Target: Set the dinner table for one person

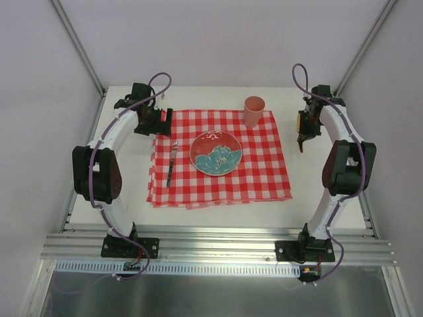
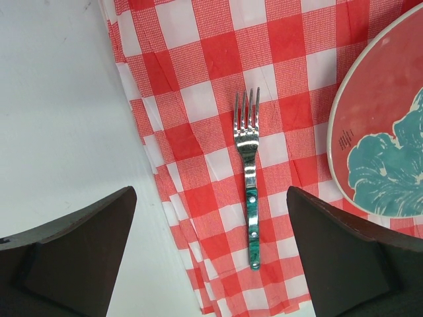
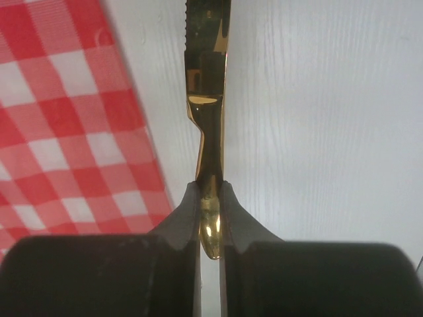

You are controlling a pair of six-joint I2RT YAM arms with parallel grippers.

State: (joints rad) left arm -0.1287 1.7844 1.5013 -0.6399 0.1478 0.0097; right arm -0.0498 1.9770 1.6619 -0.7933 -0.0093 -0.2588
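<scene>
While most of the place setting already looks laid, the knife (image 3: 206,99) is the one piece not yet put down: the right gripper (image 3: 210,198) has its fingers pinched tight on the end of the gold handle, blade pointing away, over bare white dinner table (image 1: 218,218) just right of the checked cloth (image 1: 264,175); whether the blade touches the surface I cannot tell. On the cloth, spread in the middle of the table, the flowered plate (image 1: 216,152) sits at the centre, the green-handled fork (image 1: 172,164) lies to its left with tines pointing far, and the pink cup (image 1: 254,111) stands near the far right corner. The left gripper (image 2: 210,198) hangs above the fork, fingers spread wide, nothing between them. By my reckoning, what remains is laying the knife on the cloth right of the plate and letting go
</scene>
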